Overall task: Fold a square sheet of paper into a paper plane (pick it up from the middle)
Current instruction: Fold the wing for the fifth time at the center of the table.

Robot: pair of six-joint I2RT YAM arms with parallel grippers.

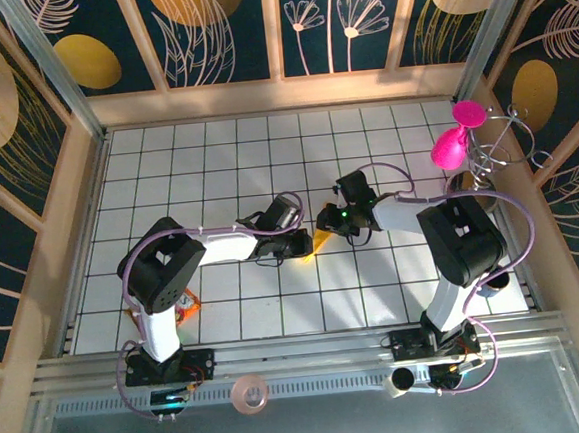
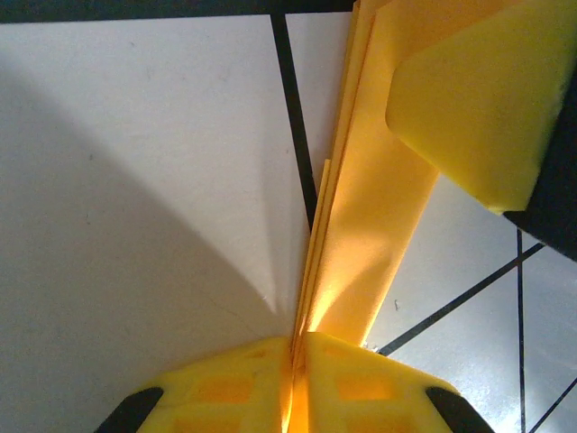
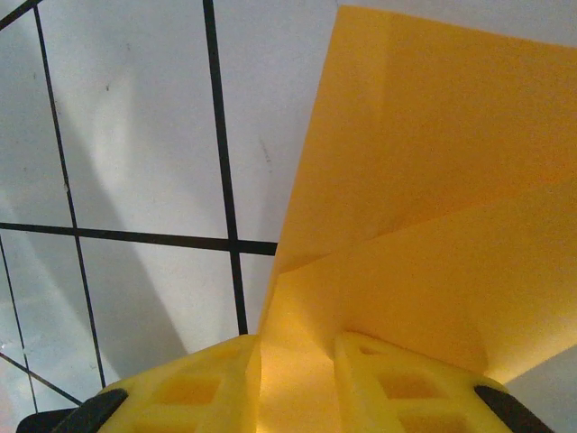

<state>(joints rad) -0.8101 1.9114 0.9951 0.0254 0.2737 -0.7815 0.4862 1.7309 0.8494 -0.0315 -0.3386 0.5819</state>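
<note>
the orange-yellow paper (image 1: 320, 240) is folded into a narrow, layered strip and sits near the middle of the white tiled table (image 1: 215, 162), lifted off the surface between the two grippers. from above only a small orange wedge of it shows, pointing towards the near edge. the left gripper (image 2: 293, 361) is pinched tight on one end of it: in the left wrist view its yellow fingers meet with just the thin stacked edges of the paper squeezed between them, and the strip runs away from them over a black grid line. the right gripper's fingers stand apart around the other part, with a broad creased flap of the paper rising from between its fingers in the right wrist view (one of its yellow pads (image 2: 478, 99) also shows pressed against the strip at the top right of the left wrist view). in the top view the two grippers face each other, almost nose to nose, the arms bent inwards from their bases. well apart from them, a pink balloon-like figure (image 1: 452, 147) stands by the far right corner, and a pale ring of tape (image 1: 250, 393) lies on the near rail between the bases.
</note>
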